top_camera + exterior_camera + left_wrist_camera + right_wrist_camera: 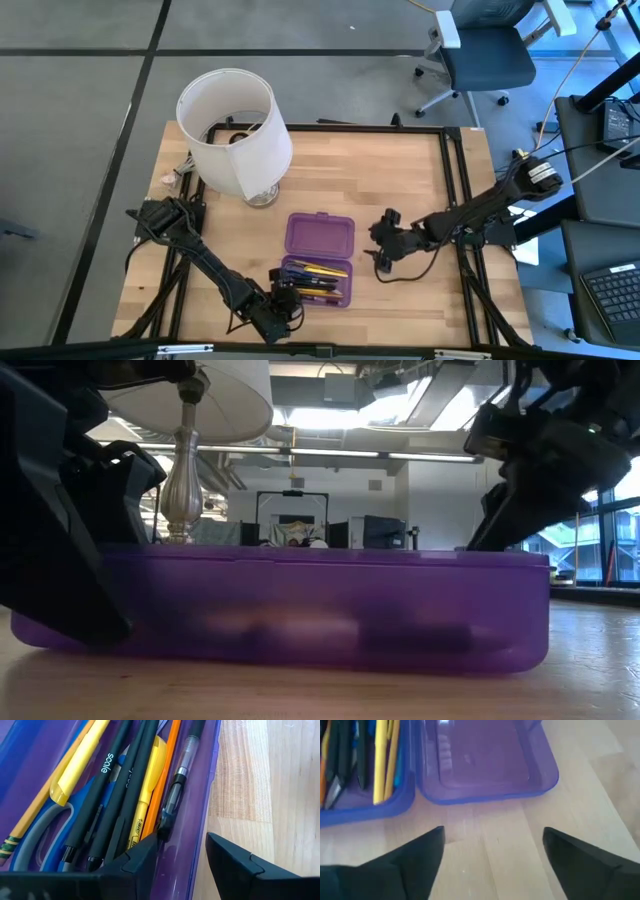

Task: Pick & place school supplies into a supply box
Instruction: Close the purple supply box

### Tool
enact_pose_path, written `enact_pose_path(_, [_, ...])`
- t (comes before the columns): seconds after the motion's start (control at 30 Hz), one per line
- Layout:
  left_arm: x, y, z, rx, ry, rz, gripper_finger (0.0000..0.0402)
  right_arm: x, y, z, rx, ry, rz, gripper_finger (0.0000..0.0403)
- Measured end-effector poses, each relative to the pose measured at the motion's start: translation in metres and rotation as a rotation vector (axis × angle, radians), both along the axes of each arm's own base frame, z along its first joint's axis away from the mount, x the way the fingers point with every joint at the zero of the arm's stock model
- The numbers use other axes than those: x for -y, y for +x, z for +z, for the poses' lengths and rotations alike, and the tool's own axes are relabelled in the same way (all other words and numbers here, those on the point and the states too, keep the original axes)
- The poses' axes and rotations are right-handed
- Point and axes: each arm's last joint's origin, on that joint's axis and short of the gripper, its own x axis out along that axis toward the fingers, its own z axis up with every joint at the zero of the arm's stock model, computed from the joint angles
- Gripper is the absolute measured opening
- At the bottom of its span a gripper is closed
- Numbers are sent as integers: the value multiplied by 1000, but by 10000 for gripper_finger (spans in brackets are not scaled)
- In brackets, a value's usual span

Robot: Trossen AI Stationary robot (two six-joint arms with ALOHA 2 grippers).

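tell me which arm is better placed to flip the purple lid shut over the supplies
Right, probably. The right gripper is open, empty and faces the lid lying flat beside the filled supply box. The left gripper straddles the box's near wall beside the pens.

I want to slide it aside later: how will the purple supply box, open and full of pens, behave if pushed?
The supply box looks like thin translucent plastic on smooth wood, so it would probably slide easily. Its lid lies open flat, so it may swing or flex. The loose pens inside would likely rattle and shift.
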Motion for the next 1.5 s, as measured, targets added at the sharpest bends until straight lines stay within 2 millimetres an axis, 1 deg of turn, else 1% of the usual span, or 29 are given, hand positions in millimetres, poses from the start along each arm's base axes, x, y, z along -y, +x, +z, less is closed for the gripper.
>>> enact_pose_path(0.13, [0,0,0,0,0,0,164,-6,-1,-8,-21,-38,13,356])
enact_pose_path(0.33, [0,0,0,0,0,0,162,-11,4,-33,-87,-82,35,359])
enact_pose_path(0.47, [0,0,0,1,0,0,164,-15,13,-45,-54,-92,57,359])
enact_pose_path(0.63, [0,0,0,0,0,0,162,-15,20,-51,-27,-95,56,359])
enact_pose_path(0.8, [0,0,0,0,-1,0,164,-6,24,-52,-24,-98,49,359])
enact_pose_path(0.9, [0,0,0,0,-1,0,163,5,17,-61,25,-64,52,359])
enact_pose_path(1.0, [0,0,0,0,-1,-1,162,17,1,-71,118,-16,56,359])
enact_pose_path(1.1, [0,0,0,-3,-5,-3,162,23,-13,-77,189,-26,86,359])
enact_pose_path(1.17, [0,0,0,-3,-5,-3,164,24,-17,-78,194,-52,112,359])
enact_pose_path(1.27, [0,0,0,0,-1,2,164,25,-18,-79,194,-71,97,359])
enact_pose_path(1.5, [-1,1,0,9,12,6,163,22,-6,-74,212,-95,98,359])
